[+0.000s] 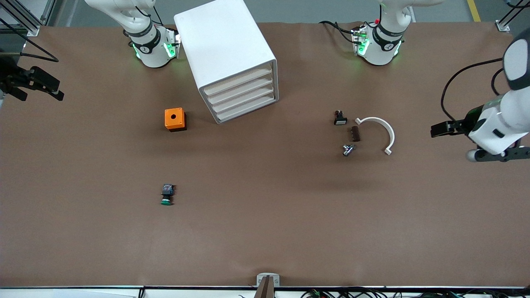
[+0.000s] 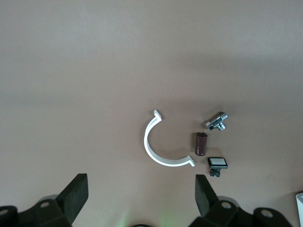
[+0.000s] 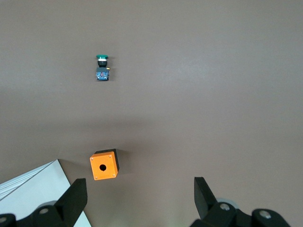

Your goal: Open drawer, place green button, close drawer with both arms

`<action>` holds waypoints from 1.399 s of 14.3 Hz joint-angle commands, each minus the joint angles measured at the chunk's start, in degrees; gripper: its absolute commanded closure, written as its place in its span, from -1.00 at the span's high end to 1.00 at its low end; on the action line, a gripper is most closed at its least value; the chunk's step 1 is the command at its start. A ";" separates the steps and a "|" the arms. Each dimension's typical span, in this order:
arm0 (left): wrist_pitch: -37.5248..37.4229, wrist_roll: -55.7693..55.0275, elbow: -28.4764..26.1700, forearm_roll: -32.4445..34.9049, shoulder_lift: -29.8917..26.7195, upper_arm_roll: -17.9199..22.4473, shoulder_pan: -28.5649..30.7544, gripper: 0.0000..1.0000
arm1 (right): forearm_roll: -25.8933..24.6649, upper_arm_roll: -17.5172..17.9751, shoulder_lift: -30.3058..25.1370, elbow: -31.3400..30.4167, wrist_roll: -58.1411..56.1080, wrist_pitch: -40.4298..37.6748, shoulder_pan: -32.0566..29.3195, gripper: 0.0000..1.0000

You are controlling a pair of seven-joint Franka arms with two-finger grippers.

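Overhead light is falling evenly on the brown table [image 1: 265,231]; nothing is burning out. The white drawer cabinet [image 1: 225,49] is showing the brightest surface, with mild sheen on its top. Soft, diffuse shadows are lying under objects: a broad faint band is running at 6 o'clock of the white curved clamp [image 1: 383,132], and another is sitting at 12 o'clock of the orange box [image 3: 104,165] in the right wrist view. Green indicator lights are glowing at both arm bases. Wrist views are staying sharp at centre, with the fingers [image 2: 73,196] dark and slightly soft.
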 commanded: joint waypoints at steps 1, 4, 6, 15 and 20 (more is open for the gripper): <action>-0.82 -0.44 1.61 -3.20 4.34 -0.27 -1.02 0.99 | 0.37 0.50 -0.76 -0.33 -0.05 0.29 -0.71 1.00; -0.82 -0.70 1.70 -6.02 7.51 -0.27 -3.83 0.99 | -0.42 0.50 3.44 1.34 -0.14 0.11 -0.27 1.00; -0.82 -0.79 1.70 -8.82 8.39 -0.27 -4.89 0.99 | -0.25 0.59 6.61 2.13 -0.75 1.08 0.08 1.00; 2.17 -37.83 10.64 -19.27 19.71 -0.35 -16.05 0.99 | 0.45 0.42 22.78 1.79 1.87 10.29 0.16 1.00; 6.55 -64.80 16.02 -30.35 26.94 -0.53 -19.74 0.99 | 3.53 0.42 30.34 0.38 11.62 23.73 6.13 1.00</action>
